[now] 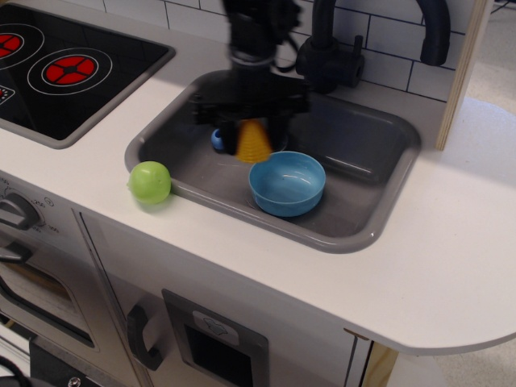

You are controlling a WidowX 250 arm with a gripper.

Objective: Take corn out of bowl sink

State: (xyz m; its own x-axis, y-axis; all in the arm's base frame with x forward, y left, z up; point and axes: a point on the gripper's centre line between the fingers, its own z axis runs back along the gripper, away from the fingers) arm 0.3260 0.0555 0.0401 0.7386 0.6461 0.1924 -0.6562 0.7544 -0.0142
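Note:
My gripper (252, 129) is shut on the yellow-orange corn (252, 142) and holds it in the air above the left part of the grey sink (367, 230), to the upper left of the bowl. The light-blue bowl (288, 184) stands empty on the sink floor near the front wall. The arm is blurred by motion.
A small blue-handled utensil (218, 139) lies in the sink, mostly hidden behind the gripper. A green ball (150, 181) rests on the white counter at the sink's left front corner. The black stovetop (72, 72) is at the far left. A dark faucet (326, 48) stands behind the sink.

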